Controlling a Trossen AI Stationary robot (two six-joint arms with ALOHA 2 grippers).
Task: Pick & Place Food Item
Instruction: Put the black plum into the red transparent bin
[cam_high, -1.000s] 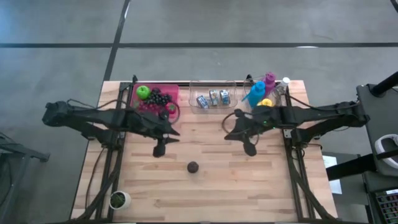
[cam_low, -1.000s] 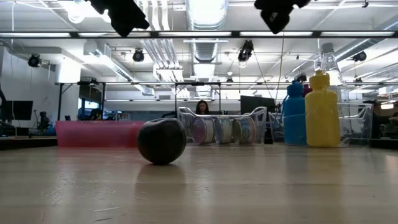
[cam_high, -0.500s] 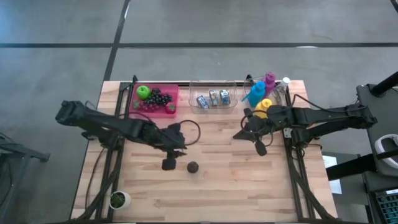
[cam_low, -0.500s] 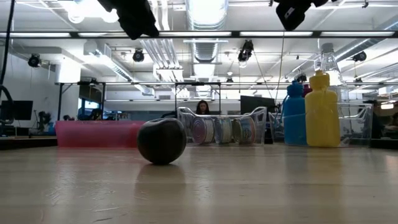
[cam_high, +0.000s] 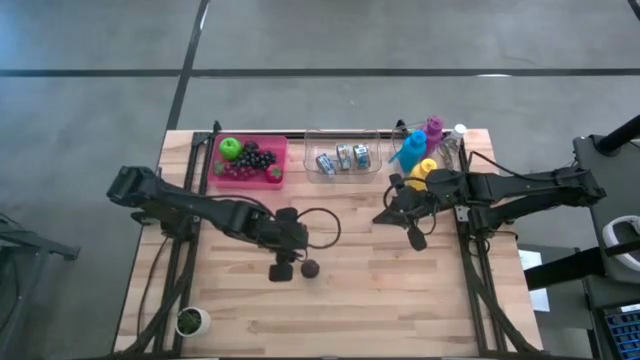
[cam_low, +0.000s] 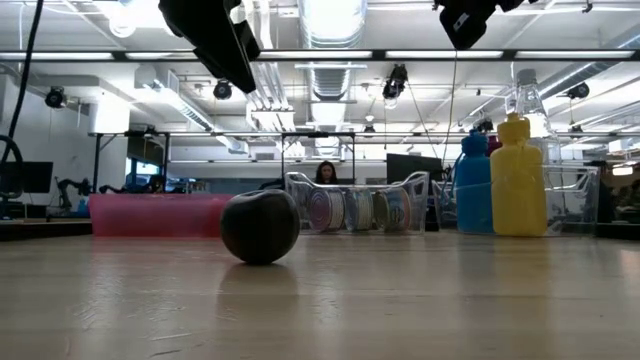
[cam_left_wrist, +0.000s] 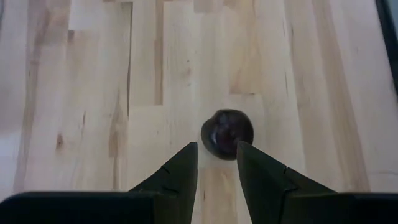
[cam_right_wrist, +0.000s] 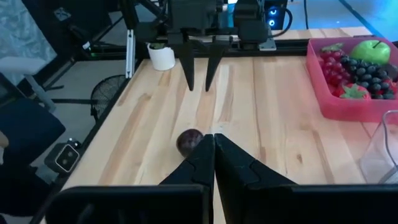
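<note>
A dark round fruit (cam_high: 310, 268) rests on the wooden table (cam_high: 360, 300) near its middle; the low view shows the fruit (cam_low: 260, 227) sitting alone on the wood. My left gripper (cam_high: 281, 270) hangs open just to the fruit's left and above it, pointing steeply down. In the left wrist view the fruit (cam_left_wrist: 227, 133) lies just beyond the left gripper (cam_left_wrist: 216, 146). My right gripper (cam_high: 415, 238) waits shut above the table's right side, its tips (cam_right_wrist: 213, 138) together.
At the far edge stand a pink tray (cam_high: 272, 150) with a green apple, grapes and berries, a clear bin (cam_high: 343, 140) of cans, and coloured bottles (cam_high: 415, 150). A small white pot (cam_high: 190, 321) sits at the near left corner.
My left gripper has swung from in front of the pink tray toward the table's near edge and right, to the dark fruit, sinking and tipping further down, still open. My right gripper has drawn back a little toward the right edge. The fruit has not moved.
</note>
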